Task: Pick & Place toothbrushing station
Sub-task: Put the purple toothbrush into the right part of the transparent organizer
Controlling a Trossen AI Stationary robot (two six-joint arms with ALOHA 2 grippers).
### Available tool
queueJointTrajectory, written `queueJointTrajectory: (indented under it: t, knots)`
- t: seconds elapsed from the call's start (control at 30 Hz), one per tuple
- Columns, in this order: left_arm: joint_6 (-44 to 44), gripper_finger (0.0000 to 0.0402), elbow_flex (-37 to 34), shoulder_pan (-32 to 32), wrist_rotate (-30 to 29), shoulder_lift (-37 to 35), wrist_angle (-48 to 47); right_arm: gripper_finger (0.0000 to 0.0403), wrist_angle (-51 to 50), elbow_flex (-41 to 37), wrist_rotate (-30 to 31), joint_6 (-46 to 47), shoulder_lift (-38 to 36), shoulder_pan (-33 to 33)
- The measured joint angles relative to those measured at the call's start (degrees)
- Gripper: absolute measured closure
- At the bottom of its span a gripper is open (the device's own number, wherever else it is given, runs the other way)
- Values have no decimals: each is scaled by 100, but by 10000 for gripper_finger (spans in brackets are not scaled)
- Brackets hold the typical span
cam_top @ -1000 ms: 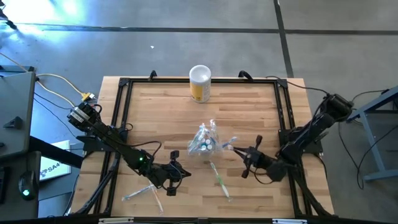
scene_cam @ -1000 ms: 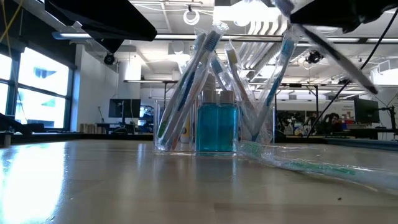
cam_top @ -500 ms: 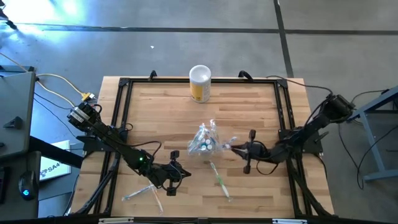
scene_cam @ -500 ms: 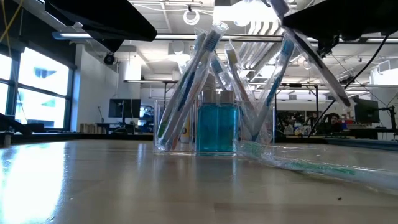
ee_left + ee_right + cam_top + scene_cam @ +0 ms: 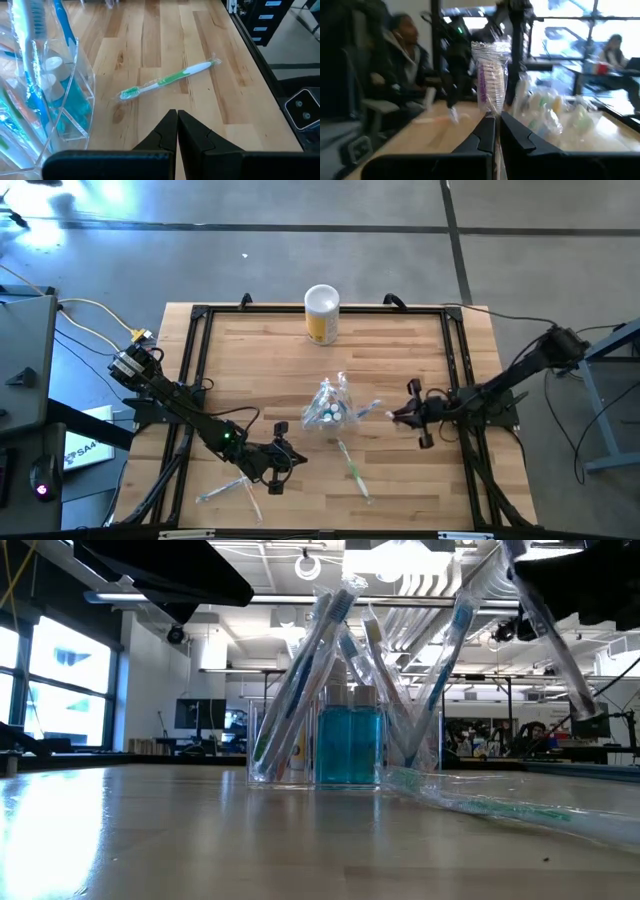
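Right gripper (image 5: 398,414) pinched on wrapped toothbrush (image 5: 490,80), right of clear holder (image 5: 328,410) mid-table. Left gripper (image 5: 288,458) shut, empty, near edge. Risk: thin wrapper slipping, brush snagging crowded holder.

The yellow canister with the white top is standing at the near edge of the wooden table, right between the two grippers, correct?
Not quite. The yellow canister with the white top is standing, but at the far edge of the wooden table, beyond the clear plastic toothbrush holder and away from both grippers. The high view shows it.
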Motion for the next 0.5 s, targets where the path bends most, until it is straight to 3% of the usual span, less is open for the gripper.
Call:
queueJointTrajectory:
  t: [0.2,0.5]
  knots:
    - [48,394,0,2,-86,0,3,398,575,-109,-1431,261,-239,-845]
    - [109,394,2,2,-112,0,96,398,1138,178,-1882,307,601,-1418]
